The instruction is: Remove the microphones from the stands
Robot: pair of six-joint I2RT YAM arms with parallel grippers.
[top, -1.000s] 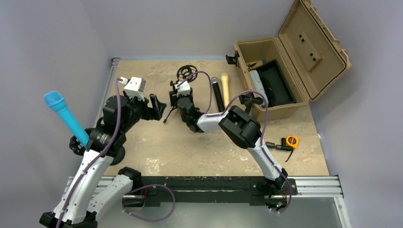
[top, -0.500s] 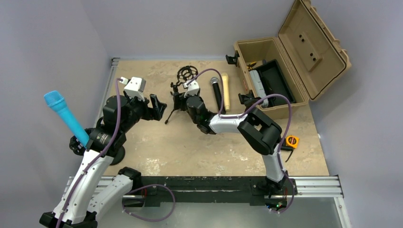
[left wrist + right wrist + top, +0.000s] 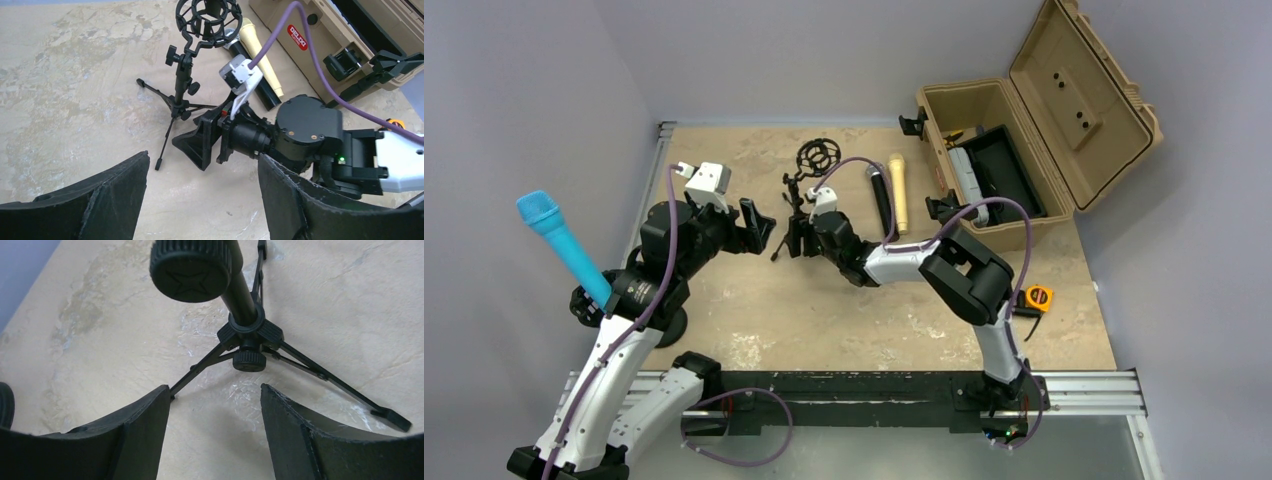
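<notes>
A blue microphone [image 3: 554,238] sits tilted in a stand clip [image 3: 584,300] at the far left, beside my left arm. My left gripper [image 3: 759,228] is open and empty, well to its right. A small black tripod stand [image 3: 796,195] with an empty shock mount [image 3: 818,154] stands mid-table. It also shows in the left wrist view [image 3: 181,75] and close up in the right wrist view [image 3: 242,305]. My right gripper [image 3: 795,234] is open and empty, low by the tripod's legs, with its fingers [image 3: 125,435] just short of them. My left gripper [image 3: 202,157] faces it.
A black microphone [image 3: 882,198] and a gold microphone [image 3: 898,188] lie side by side on the table right of the tripod. An open tan case [image 3: 1024,120] stands at the back right. A tape measure [image 3: 1037,297] and small black parts lie near the right edge.
My right gripper has come nearer and lower, down to the tripod's legs, and its elbow has swung right. The left arm and the blue microphone have not moved.
</notes>
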